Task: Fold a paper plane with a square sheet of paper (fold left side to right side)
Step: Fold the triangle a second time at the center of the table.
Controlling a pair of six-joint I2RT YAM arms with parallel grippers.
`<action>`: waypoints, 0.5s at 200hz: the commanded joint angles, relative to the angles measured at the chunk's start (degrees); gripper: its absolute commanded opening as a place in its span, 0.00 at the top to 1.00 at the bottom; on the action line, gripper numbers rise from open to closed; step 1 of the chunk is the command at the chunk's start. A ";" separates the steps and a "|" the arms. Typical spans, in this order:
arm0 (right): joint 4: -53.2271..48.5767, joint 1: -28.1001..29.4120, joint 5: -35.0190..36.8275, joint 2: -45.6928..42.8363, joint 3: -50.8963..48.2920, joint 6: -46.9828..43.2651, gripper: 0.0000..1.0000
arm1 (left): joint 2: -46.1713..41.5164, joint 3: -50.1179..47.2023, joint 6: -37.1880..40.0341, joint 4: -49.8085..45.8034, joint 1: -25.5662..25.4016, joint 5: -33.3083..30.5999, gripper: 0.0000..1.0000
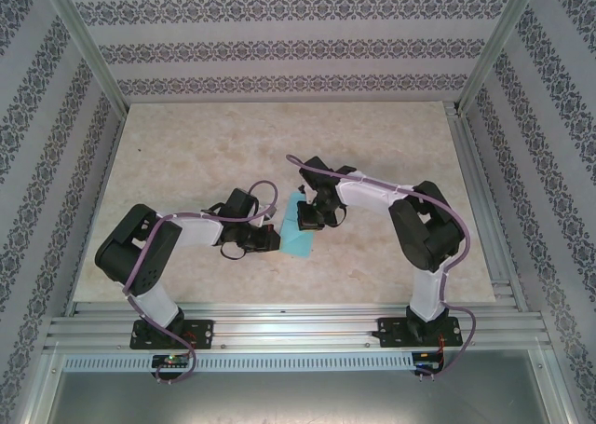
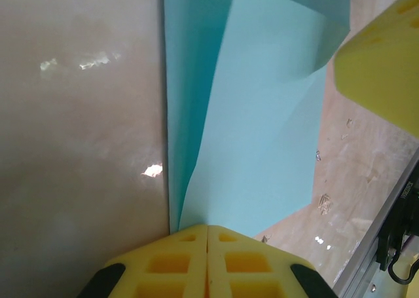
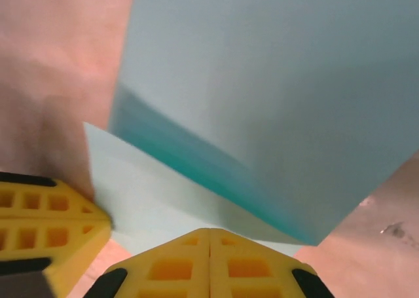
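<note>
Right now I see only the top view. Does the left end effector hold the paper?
Observer: Its wrist view shows the left end effector shut, and a narrow end of the paper runs into the closed tips. It looks pinched there.
Operator: Before I move, is the paper lying flat?
Observer: No. In the right wrist view one flap stands lifted over the lower layer and casts a shadow on it.
</note>
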 commanded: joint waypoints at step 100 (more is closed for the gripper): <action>4.09 6.41 -3.27 7.07 1.92 2.97 0.93 | 2.45 -1.31 2.20 -4.18 -1.35 -7.57 0.94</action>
